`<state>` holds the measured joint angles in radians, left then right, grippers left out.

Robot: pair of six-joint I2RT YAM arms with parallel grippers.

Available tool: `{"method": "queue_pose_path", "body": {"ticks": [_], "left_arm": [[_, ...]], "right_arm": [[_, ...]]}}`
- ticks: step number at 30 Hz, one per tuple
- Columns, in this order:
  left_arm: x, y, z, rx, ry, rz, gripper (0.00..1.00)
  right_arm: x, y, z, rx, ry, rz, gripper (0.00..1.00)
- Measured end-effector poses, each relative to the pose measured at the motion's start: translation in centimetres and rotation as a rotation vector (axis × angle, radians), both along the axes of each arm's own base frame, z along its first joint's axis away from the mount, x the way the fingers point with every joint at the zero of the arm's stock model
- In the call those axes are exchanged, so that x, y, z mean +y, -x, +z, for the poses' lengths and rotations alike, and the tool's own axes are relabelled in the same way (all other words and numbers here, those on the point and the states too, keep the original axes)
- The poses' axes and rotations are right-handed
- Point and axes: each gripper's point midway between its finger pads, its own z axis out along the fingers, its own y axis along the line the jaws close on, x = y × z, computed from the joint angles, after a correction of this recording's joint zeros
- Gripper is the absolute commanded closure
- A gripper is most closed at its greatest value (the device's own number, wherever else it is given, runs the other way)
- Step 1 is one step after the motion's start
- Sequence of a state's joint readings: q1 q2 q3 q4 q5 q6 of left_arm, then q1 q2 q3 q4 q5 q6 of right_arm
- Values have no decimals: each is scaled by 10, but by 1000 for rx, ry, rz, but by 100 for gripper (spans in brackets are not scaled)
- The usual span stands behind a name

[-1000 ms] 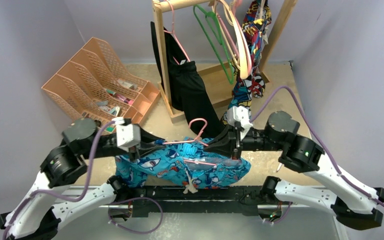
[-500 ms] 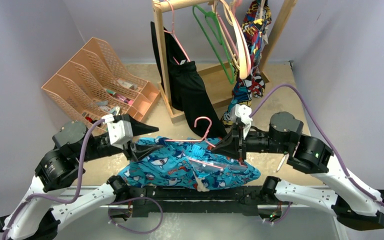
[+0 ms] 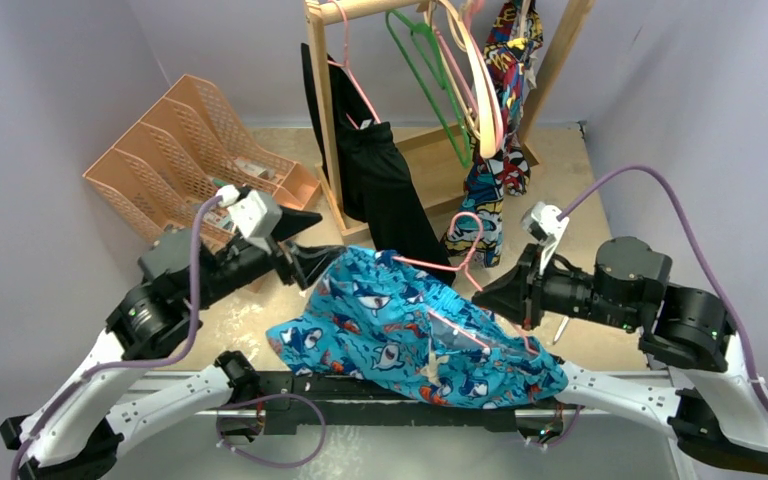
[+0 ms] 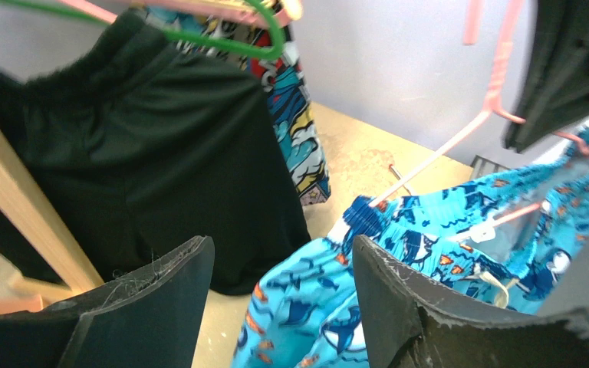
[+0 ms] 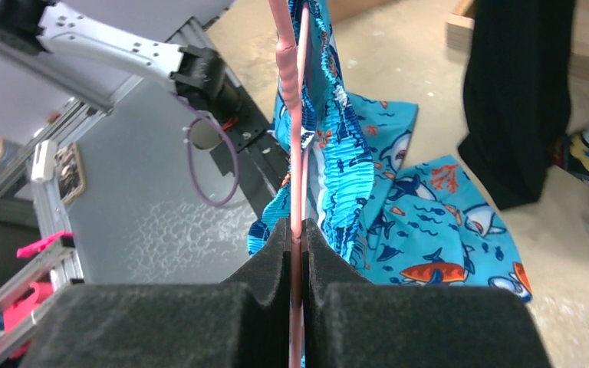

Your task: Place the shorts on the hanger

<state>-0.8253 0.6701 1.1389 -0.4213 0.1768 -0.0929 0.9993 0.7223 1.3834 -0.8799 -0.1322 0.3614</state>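
The turquoise shark-print shorts (image 3: pixel 390 325) hang slanting on the pink hanger (image 3: pixel 438 267), their lower end down by the front rail. My right gripper (image 3: pixel 482 291) is shut on the hanger's wire, which runs straight up between its pads (image 5: pixel 297 227), with the shorts (image 5: pixel 422 230) draped to the right of it. My left gripper (image 3: pixel 312 245) stands open just left of the shorts' raised corner. In the left wrist view its jaws (image 4: pixel 281 247) hold nothing, and the shorts (image 4: pixel 429 230) and hanger (image 4: pixel 445 149) lie beyond them.
A wooden rack (image 3: pixel 322 120) stands behind, carrying a black garment (image 3: pixel 385 190), a green hanger (image 3: pixel 430 80), a cream hanger (image 3: pixel 475 70) and a comic-print garment (image 3: pixel 495 150). An orange file organiser (image 3: pixel 200 150) sits at the back left. The metal rail (image 3: pixel 360 385) runs along the near edge.
My left gripper opened, let go of the shorts and moved back toward the rack. My right gripper swung right with the hanger, and the shorts now hang slanted from it.
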Motion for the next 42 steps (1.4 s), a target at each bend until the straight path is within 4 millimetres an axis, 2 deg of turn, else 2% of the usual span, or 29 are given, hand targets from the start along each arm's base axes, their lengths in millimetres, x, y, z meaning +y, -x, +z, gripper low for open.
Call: {"method": "queue_pose_path", "body": {"ticks": [4,9,12,17,21,27,35,42], "left_arm": [[-10,-31,-16,113,1,113,32],[-21,-67,-46,220,-55,237,29],[-31,-80,-55,241,-64,258,29],[-48,-99,-51,236,-18,277,28],[-72,-115,-54,242,25,257,26],[-93,-129,-74,258,69,237,27],[-99,-156,-91,283,108,340,51],[-77,-171,-109,297,86,497,72]], "right_arm": [[-20,-4,-2,43,42,-108,100],[-41,-5,-4,85,78,-203,100],[-50,-5,-5,96,85,-239,100],[-59,-4,-11,121,100,-275,100],[-62,-3,-11,129,91,-292,100],[-64,-3,-9,134,76,-307,100],[-67,-2,-8,142,55,-320,100],[-71,3,-4,150,21,-324,100]]}}
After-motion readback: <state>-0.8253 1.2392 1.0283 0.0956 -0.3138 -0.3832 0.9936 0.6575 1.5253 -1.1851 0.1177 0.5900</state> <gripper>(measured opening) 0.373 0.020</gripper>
